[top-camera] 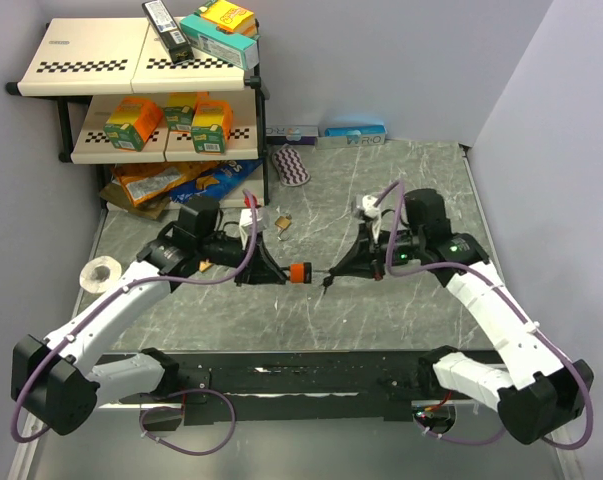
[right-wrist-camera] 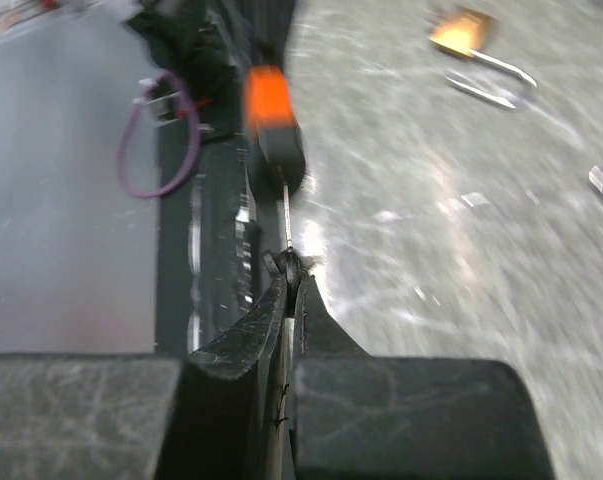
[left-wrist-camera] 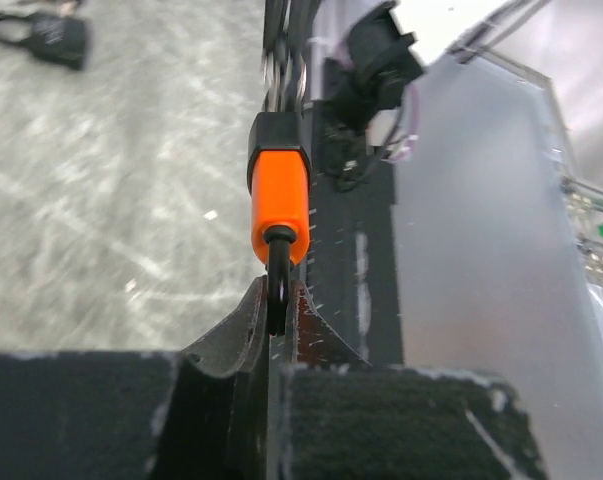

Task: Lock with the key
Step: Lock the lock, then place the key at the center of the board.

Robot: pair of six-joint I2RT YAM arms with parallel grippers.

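Observation:
An orange padlock [top-camera: 299,271] with a black end is held above the table between both arms. My left gripper [top-camera: 281,272] is shut on its black shackle [left-wrist-camera: 278,270]; the orange body [left-wrist-camera: 279,205] points away from the left fingers. My right gripper [top-camera: 331,272] is shut on the head of a key [right-wrist-camera: 293,266]. The thin key blade [right-wrist-camera: 287,215] reaches the padlock's black end [right-wrist-camera: 279,155]. How deep the blade sits in the lock I cannot tell.
A brass padlock [top-camera: 281,222] lies open on the table behind the grippers. A black padlock [left-wrist-camera: 46,35] lies further right. A shelf rack [top-camera: 141,100] with boxes stands back left. A tape roll [top-camera: 101,272] lies at the left.

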